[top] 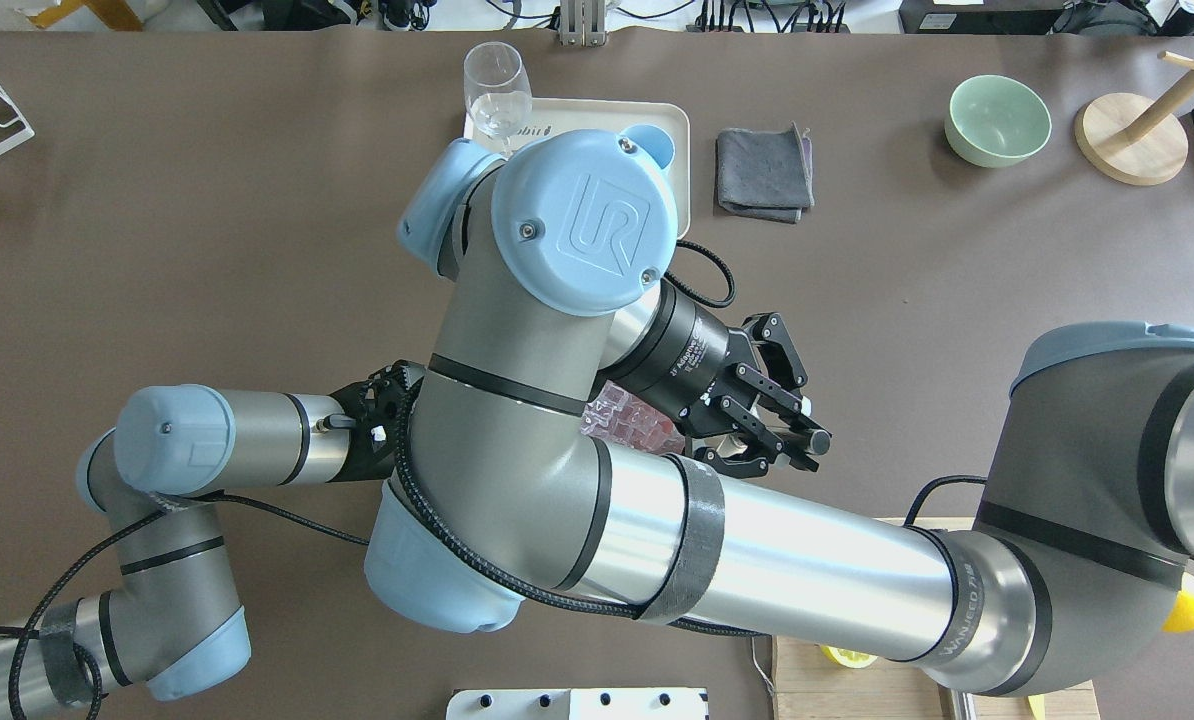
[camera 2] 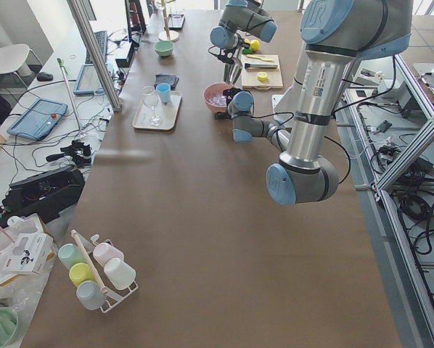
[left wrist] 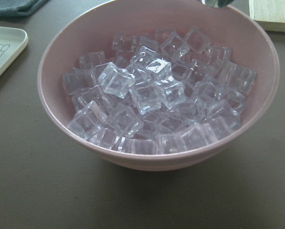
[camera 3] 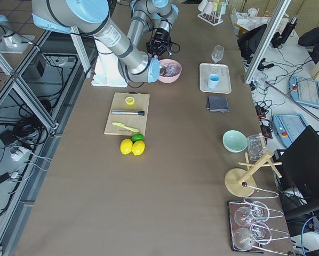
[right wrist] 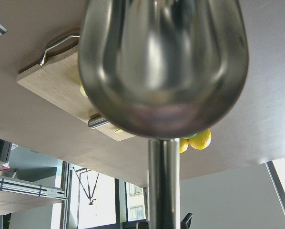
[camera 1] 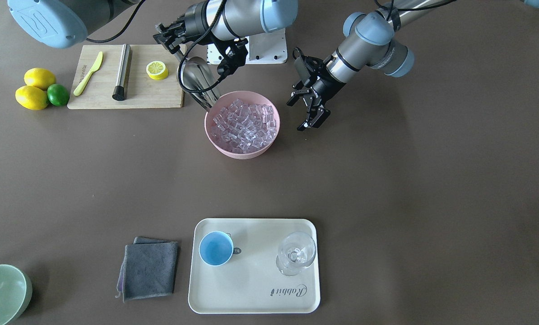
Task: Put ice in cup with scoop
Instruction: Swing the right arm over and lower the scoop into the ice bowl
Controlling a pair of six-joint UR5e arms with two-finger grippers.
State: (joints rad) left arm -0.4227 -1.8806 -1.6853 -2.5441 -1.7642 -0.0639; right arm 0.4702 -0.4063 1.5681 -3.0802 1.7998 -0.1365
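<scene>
Steel looms large in the right wrist view: the scoop [right wrist: 164, 62] blocks the upper middle with its polished, rounded trough, and much of the wooden cutting board [right wrist: 52, 81], the table, some yellow fruit [right wrist: 202, 139] and the room show round it. From overhead, the right arm's big elbow covers most of the scene. It leaves just a sliver of the cup [top: 663, 146] and a small patch of ice [top: 625, 420].

From across the table the ice is a heap of clear, glassy cubes in a smooth, round pink bowl [camera 1: 242, 155]. The cup is small, round and light blue. It stands upright on a cream tray [camera 1: 251, 293] with rounded corners, well apart from the bowl, with a clear stemmed glass [camera 1: 296, 253] near it. A folded grey cloth [camera 1: 150, 268] lies just beside the tray.

The right gripper [camera 1: 172, 45] is clamped on the scoop's thin rod handle. The trough tilts down with its lip at the bowl's rim on the board side; whether it touches the rim I cannot tell. The left gripper [camera 1: 312, 110] hangs just beside the bowl's other side, fingers spread wide, holding nothing. From overhead it is almost wholly hidden under the right arm.
</scene>
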